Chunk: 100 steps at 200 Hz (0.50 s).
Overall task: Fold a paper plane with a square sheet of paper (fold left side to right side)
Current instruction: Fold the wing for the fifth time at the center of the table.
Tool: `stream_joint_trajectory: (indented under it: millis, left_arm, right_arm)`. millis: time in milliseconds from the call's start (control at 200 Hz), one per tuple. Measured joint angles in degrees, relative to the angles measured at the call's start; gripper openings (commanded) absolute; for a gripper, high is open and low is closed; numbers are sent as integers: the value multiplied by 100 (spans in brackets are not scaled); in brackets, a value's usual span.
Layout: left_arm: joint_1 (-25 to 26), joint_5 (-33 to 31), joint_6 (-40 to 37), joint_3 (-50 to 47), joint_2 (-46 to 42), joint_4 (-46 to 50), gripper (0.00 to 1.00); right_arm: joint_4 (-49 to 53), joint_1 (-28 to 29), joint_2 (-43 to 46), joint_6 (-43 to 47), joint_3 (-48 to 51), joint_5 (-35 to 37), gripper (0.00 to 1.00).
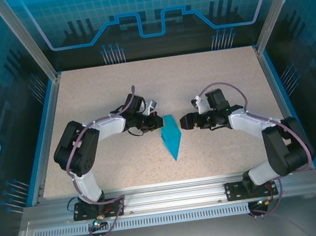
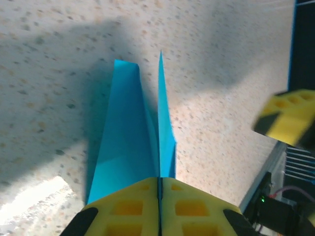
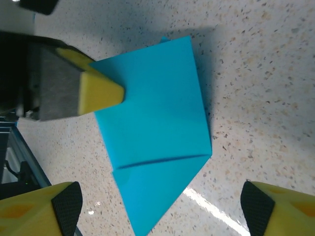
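Note:
The teal-blue sheet of paper is folded into a narrow kite shape, the paper plane [image 1: 171, 139], lying mid-table with its sharp tip toward the near edge. My left gripper [image 1: 157, 121] is at its upper left edge. In the left wrist view the yellow jaws [image 2: 159, 196] are shut on a raised flap of the plane [image 2: 125, 142]. My right gripper [image 1: 185, 122] sits just right of the plane, open. In the right wrist view its fingertips [image 3: 160, 211] stand wide apart over the plane [image 3: 157, 113], and the left gripper's yellow finger [image 3: 101, 91] touches the plane's edge.
The speckled beige table [image 1: 97, 97] has blue rims on its left and right sides and an aluminium rail [image 1: 173, 191] along the near edge. The right gripper's yellow finger [image 2: 290, 118] shows at the right of the left wrist view.

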<state>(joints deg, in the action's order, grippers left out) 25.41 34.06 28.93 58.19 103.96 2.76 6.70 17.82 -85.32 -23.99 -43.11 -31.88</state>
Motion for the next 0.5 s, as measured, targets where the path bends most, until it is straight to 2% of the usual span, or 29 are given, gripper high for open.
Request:
stream_joint_trajectory:
  millis: [500]
  left_arm:
    - [0, 444, -247, -319, -177, -361, 5]
  right_arm:
    - [-1270, -26, -1851, 354, -474, -1290, 72]
